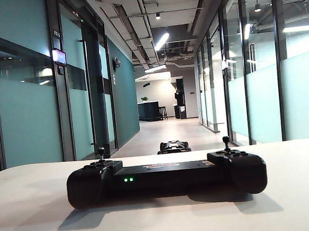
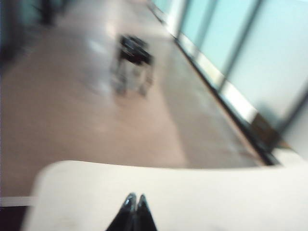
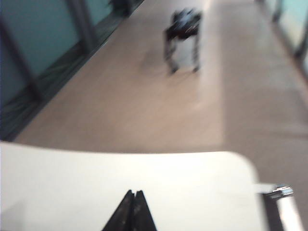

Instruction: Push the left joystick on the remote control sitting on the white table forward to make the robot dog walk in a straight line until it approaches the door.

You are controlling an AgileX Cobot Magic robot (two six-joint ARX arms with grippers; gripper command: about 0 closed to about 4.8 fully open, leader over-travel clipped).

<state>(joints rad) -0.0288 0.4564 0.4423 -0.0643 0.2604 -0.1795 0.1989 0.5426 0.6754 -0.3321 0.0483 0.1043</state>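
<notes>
We are looking down a long glass-walled corridor from behind a white desk (image 1: 33,212). The black remote control (image 1: 166,176) is lying across the desk, two green lights glowing on its middle bar. The left joystick (image 1: 100,152) is standing upright on its left handle, untouched.

Neither arm is showing in the exterior view. In the left wrist view the left tool (image 2: 134,198) is hanging over the desk with its tips pressed together, clenched on nothing. The right tool (image 3: 133,194) is likewise clenched and empty over the desk. The remote is out of both wrist views, so we judge it is lying nearer the arms' base than either tool tip.

The robot dog (image 1: 173,146) is standing on the corridor floor well ahead of both tools.

To do this well, we are advising that the left tool descend behind the stick's cap and push gently, straight away from us, avoiding sideways drift.

A small wall sign shows writing too small to read.
</notes>
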